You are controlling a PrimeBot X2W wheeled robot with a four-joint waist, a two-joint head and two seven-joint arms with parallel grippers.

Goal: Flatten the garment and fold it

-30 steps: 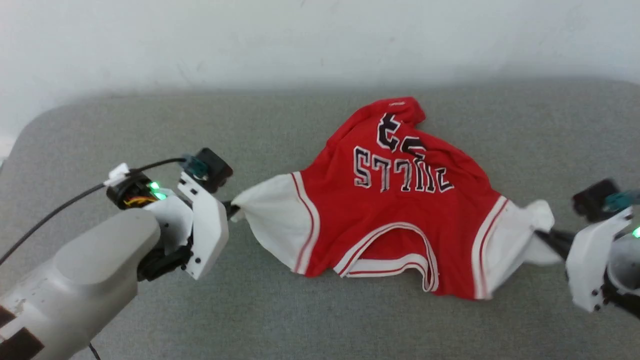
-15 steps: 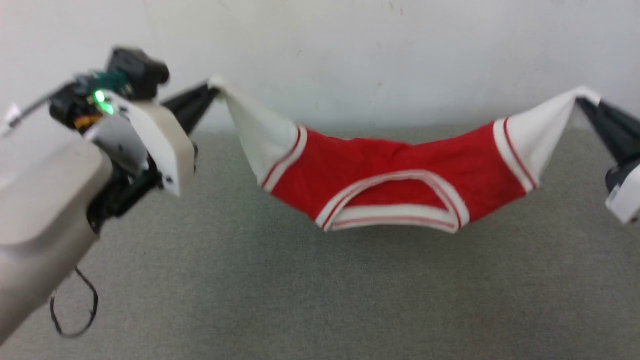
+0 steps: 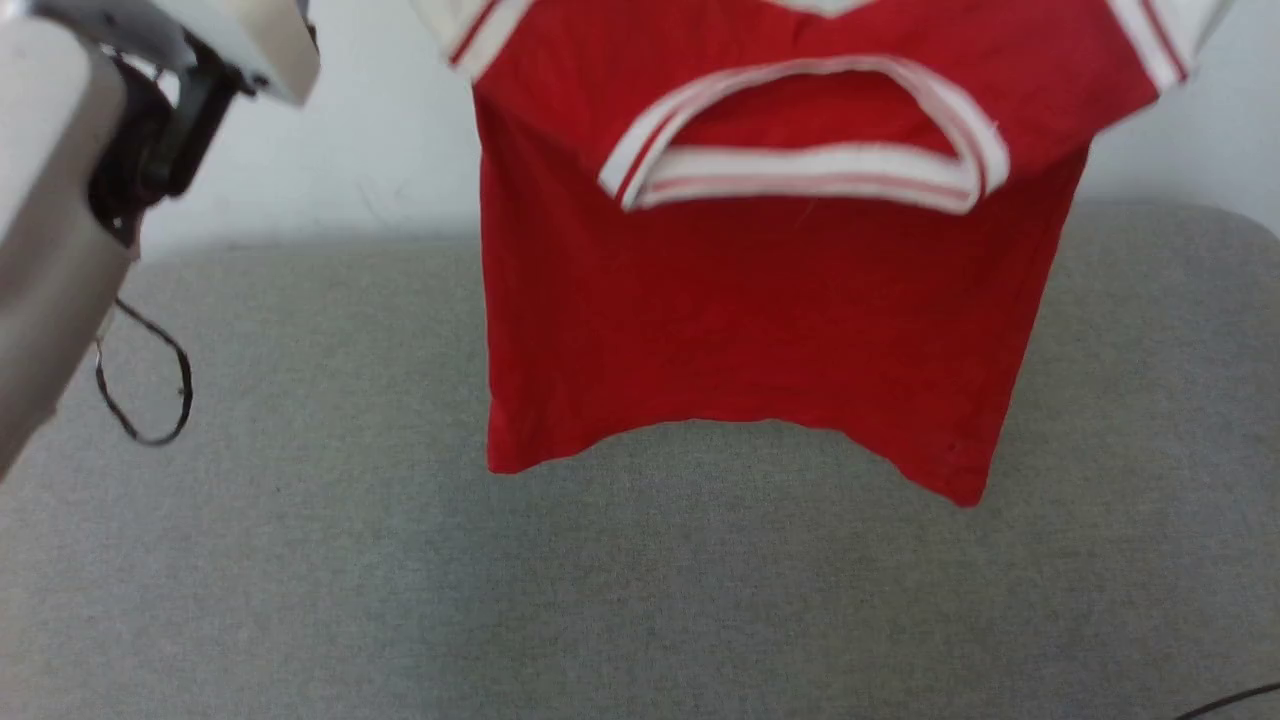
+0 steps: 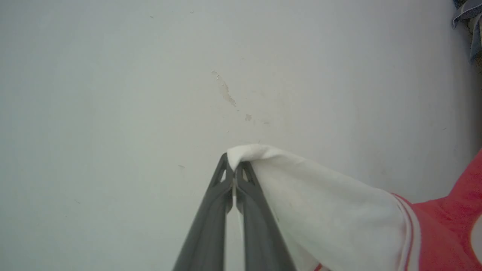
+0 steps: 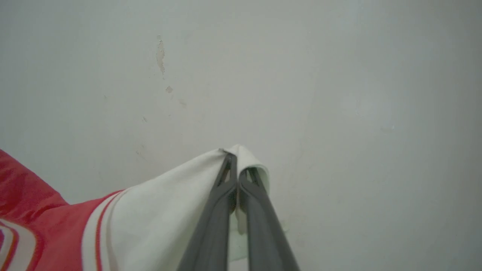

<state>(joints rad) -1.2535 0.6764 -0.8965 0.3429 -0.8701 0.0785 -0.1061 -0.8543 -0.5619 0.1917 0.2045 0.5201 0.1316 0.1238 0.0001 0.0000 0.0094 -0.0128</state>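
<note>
The garment [image 3: 760, 320], a red jersey with white sleeves and a striped neck trim, hangs in the air above the grey surface, its plain red side toward me and its hem free below. In the left wrist view my left gripper [image 4: 234, 167] is shut on the tip of one white sleeve [image 4: 324, 203]. My right gripper [image 5: 236, 160] pinches the tip of the other white sleeve [image 5: 169, 203], shut on it. The pale left forearm [image 3: 60, 200] rises at the head view's upper left.
A grey cushioned surface [image 3: 300, 560] spreads below the shirt, with a white wall [image 3: 380, 150] behind it. A black cable loop [image 3: 140, 390] dangles under the left arm. Another cable end [image 3: 1235, 700] lies at the bottom right.
Both grippers have lifted the shirt off the surface by its sleeves and drawn it wide. It went from a crumpled heap to hanging full length. The head camera tilted too.
</note>
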